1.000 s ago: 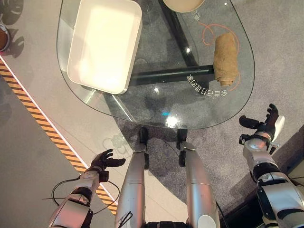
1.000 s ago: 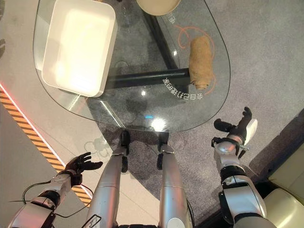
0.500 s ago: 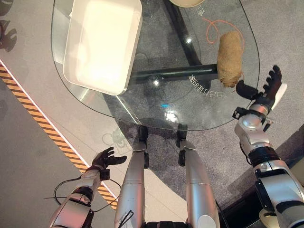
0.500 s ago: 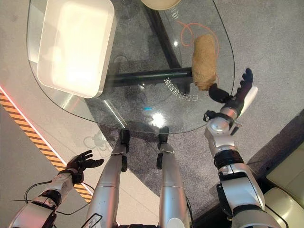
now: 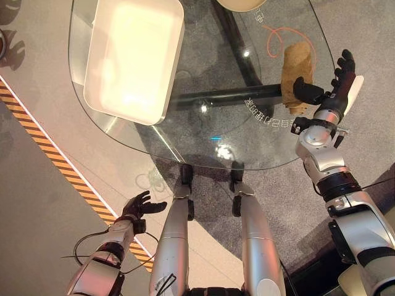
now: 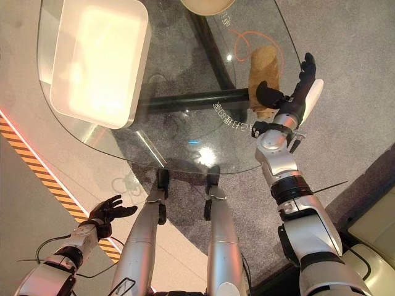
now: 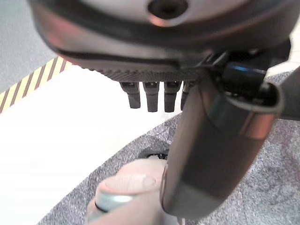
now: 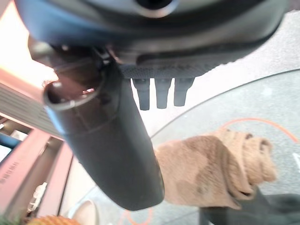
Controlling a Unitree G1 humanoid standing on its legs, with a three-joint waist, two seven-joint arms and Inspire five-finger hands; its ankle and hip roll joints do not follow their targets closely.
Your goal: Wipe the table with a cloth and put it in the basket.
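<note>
A: So, what's changing? Starting nearest, the left hand (image 5: pixel 137 206) is hanging idle at lower left, fingers loosely spread.

B: And the right hand (image 5: pixel 327 92) is climbing from beside the glass table (image 5: pixel 185 139) to the rolled brown cloth (image 5: pixel 295 68) at upper right, fingers spread, not gripping yet.

A: Meaning wiping hasn't begun yet. Anything blocking?

B: Nothing much; the cream basket (image 5: pixel 133 58) is sitting upper left, a bowl (image 5: pixel 241 5) peeking at the top edge
</note>
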